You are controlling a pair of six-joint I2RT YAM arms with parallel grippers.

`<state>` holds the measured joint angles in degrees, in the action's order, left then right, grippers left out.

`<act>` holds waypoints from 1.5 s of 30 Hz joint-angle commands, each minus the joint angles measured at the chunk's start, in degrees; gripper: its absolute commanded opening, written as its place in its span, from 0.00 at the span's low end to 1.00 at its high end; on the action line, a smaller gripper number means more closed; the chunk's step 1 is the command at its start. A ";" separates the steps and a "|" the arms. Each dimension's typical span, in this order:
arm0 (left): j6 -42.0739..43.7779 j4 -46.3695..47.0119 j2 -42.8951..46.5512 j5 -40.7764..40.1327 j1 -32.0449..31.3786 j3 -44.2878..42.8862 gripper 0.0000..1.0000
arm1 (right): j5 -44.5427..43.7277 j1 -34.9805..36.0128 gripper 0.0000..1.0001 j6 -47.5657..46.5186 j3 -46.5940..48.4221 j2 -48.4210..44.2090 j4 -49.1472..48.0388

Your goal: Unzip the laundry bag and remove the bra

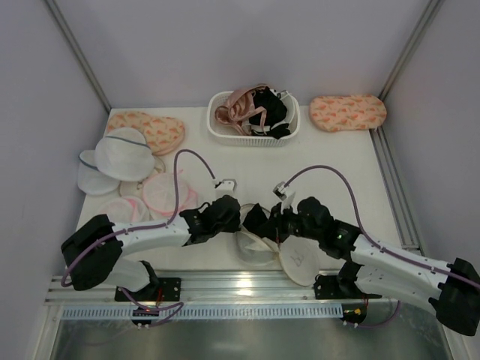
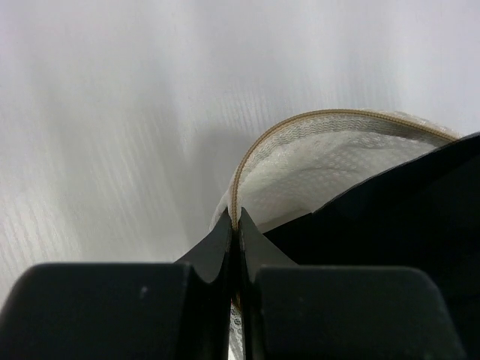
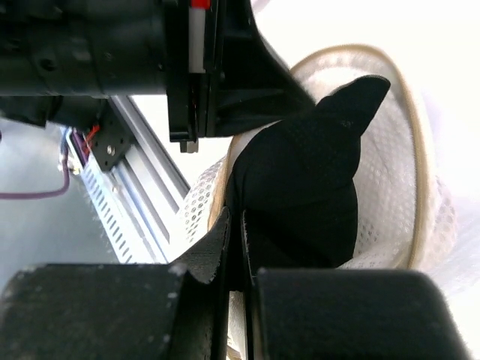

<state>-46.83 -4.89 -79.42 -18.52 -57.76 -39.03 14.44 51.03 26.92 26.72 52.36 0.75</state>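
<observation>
Pinching laundry bag [image 2: 315,165] rim in left gripper [image 2: 234,225], bra [image 3: 300,180] in right gripper [image 3: 238,225]. Could drag bag along if mesh caught too.

Bag [image 1: 298,259]: small, round, cream-white mesh pouch with a tan zipper rim and a dark mark at centre.
Bag state: unzipped, mouth gaping, rim arched upward.
Bag position: near edge of the table [image 1: 337,172], centre-right, one side lying flat.
Bra [image 3: 300,180]: black fabric, limp, bunched.
Bra position: in the open mouth, with a pointed end lying over the white mesh.
</observation>
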 commanded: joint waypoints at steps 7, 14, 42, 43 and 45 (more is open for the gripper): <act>-1.69 2.25 1.46 -0.64 0.36 2.02 0.00 | -25.58 0.39 0.04 7.00 -8.87 -17.89 -21.11; -1.86 2.25 1.98 -0.72 0.36 2.29 0.00 | -30.08 0.22 0.04 10.69 -13.52 -21.59 -33.96; -2.13 -1.79 12.88 -0.72 0.36 5.71 0.00 | -24.46 -25.09 0.04 5.34 43.74 33.11 -24.40; -2.04 -2.23 13.49 -0.72 0.36 5.71 0.00 | -23.41 -25.45 0.04 4.90 48.38 35.51 -24.22; -2.04 -3.02 15.33 -0.81 0.36 5.89 0.00 | -21.74 -26.85 0.03 4.81 53.41 40.69 -23.78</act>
<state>-48.90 -6.57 -66.89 -17.98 -57.63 -33.45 -10.92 25.43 33.45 72.60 88.86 -22.76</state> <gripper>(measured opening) 0.004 0.063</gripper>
